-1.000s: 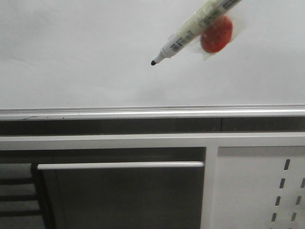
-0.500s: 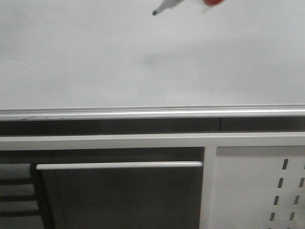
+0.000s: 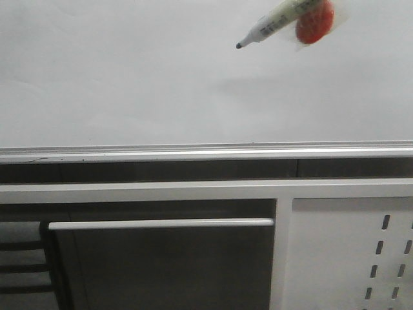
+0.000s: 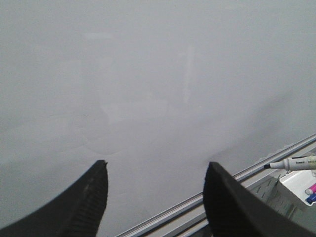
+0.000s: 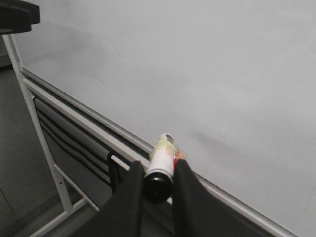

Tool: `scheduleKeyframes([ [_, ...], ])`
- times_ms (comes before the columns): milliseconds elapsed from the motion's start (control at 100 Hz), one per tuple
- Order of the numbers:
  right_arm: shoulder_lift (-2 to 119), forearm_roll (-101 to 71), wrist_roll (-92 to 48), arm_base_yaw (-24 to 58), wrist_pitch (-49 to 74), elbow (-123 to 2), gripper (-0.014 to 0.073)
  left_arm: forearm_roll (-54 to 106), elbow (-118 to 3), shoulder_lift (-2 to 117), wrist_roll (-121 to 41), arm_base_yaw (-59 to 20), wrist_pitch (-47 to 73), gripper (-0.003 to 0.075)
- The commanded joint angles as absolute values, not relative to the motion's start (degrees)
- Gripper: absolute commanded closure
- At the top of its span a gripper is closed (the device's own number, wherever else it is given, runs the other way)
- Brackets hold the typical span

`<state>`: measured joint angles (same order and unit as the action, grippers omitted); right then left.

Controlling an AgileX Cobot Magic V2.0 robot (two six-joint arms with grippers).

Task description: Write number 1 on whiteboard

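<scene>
The whiteboard (image 3: 129, 77) fills the upper half of the front view, its silver rail (image 3: 193, 152) along the lower edge. No number 1 shows on it in any view. A white marker (image 3: 277, 20) with a black tip slants in from the top right, tip pointing down-left, just off the board, with a red disc (image 3: 316, 24) taped beside it. My right gripper (image 5: 159, 167) is shut on the marker (image 5: 162, 155), whose butt end faces the camera. My left gripper (image 4: 155, 165) stands open before the bare whiteboard (image 4: 148, 74), holding nothing.
Below the rail sit a white metal panel with slot holes (image 3: 342, 252) and a white horizontal bar (image 3: 161, 224) over dark space. The left wrist view shows the same marker (image 4: 296, 163) and a white tray (image 4: 296, 183) with coloured pens near the rail.
The marker rose almost out of the top of the front view, then came back down and to the right. Its tip now sits higher and further right than a second ago.
</scene>
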<state>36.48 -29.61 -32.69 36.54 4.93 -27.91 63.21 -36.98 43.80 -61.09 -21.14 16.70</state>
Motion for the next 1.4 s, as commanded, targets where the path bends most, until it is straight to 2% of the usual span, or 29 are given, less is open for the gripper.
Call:
scheduleKeyframes([
  [0, 36.6, -27.5, -33.3, 36.4, -2.3, -29.4, 0.0633, 65.0, -38.6, 43.6, -60.4, -21.1, 14.3, 0.0335],
  [770, 46.4, -23.6, -33.3, 41.0, -8.3, -32.8, 0.0635, 65.0, -38.6, 43.8, -60.4, -21.1, 13.0, 0.0335],
  [1390, 46.9, -23.4, -33.3, 41.0, -9.1, -32.8, 0.0634, 65.0, -38.6, 43.8, -60.4, -21.1, 13.0, 0.0335],
])
